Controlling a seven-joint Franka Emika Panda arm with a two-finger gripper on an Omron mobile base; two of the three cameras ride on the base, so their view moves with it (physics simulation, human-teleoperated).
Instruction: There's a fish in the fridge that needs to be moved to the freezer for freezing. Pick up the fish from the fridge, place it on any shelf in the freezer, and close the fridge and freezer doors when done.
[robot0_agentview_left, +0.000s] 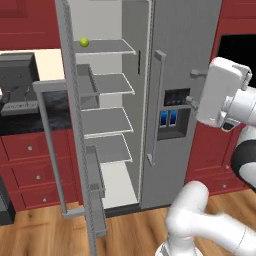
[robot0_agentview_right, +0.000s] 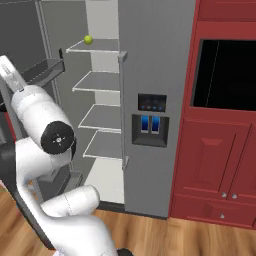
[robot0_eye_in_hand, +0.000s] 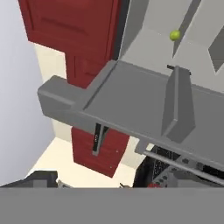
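While the fish is proving impossible to pick out on any of the grey shelves, the gripper (robot0_agentview_left: 192, 86) is hanging in front of the freezer door (robot0_agentview_left: 185, 45). Its two short fingers are standing wide apart and are gripping nothing. Most of the hand is blending into the white arm, so only the grey fingertips (robot0_agentview_left: 194, 73) are showing clearly.

Ahead of the jaws, the fridge (robot0_agentview_left: 107, 122) is standing open, its fridge door (robot0_agentview_left: 75, 150) swinging out toward the base and cutting off the near ends of the shelves. The freezer is sitting shut behind its door, so its inside is hidden. The dark dispenser panel (robot0_agentview_left: 172, 114) is glowing blue just below and behind the jaws.

In the hand view, a thin dark mark (robot0_eye_in_hand: 169, 67) is peeking out behind an upright grey divider (robot0_eye_in_hand: 177, 103) well ahead of the jaws. It is too small to tell whether it is the fish or a shadow. Farther ahead, a yellow-green ball (robot0_eye_in_hand: 175, 35) is resting on the top shelf (robot0_agentview_left: 107, 47), well apart from the jaws.
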